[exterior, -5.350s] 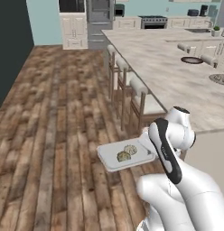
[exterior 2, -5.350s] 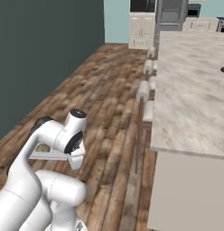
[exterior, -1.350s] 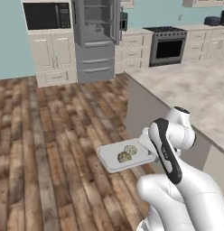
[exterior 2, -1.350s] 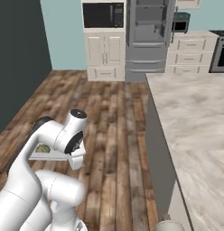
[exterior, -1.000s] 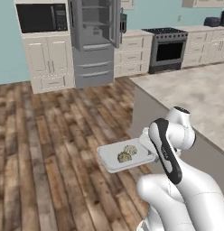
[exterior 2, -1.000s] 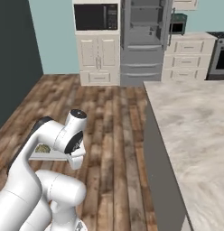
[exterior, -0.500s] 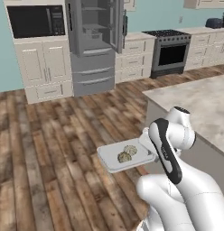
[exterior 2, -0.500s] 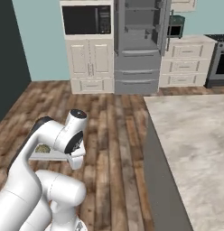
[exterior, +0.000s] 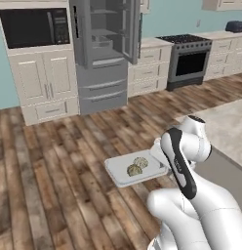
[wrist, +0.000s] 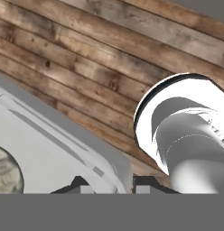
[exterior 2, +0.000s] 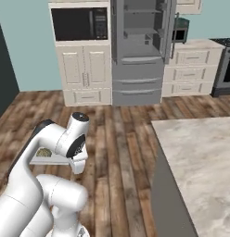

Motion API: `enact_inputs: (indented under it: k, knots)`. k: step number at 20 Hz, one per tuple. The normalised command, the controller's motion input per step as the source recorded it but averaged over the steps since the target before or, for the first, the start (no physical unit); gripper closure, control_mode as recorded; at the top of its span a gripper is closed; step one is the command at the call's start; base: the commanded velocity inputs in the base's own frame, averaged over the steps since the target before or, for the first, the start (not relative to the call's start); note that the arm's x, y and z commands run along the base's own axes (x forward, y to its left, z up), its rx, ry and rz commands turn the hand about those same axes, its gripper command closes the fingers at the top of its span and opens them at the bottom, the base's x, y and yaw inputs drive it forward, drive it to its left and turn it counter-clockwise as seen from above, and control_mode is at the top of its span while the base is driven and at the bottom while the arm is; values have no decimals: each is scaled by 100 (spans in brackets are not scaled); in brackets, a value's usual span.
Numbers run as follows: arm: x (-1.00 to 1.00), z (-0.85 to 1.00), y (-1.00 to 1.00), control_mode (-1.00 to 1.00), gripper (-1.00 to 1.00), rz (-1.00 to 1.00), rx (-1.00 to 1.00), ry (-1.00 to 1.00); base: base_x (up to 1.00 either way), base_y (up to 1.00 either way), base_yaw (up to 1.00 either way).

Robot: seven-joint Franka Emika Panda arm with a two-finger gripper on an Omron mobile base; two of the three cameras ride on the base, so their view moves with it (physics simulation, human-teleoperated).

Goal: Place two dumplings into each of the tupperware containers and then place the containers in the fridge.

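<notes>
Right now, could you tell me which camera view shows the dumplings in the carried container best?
The left base view: both dumplings sit in plain sight in the container. The right base view shows a sliver behind the arm; the hand view shows one at its edge.

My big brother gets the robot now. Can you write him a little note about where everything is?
Gripper: shut on the rim of one tupperware container, held level above the wood floor.
Dumplings: two sit in that container.
Fridge: straight ahead across the floor, upper doors open, grey shelves showing.
Done: this container is filled and lifted.
Left: drive up, slide it onto a fridge shelf. The other container can't be seen from here, so check it.
</notes>
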Motion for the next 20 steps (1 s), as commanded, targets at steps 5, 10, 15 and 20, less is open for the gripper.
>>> enact_inputs:
  k: [5,10,15,20]
  knots:
    - [0,0,0,100,100,0,0,0,100,23,-8]
    - [0,0,0,100,100,0,0,0,100,16,-16]
    - [0,0,0,100,100,0,0,0,100,0,-26]
    - [0,0,0,100,100,0,0,0,100,0,-26]
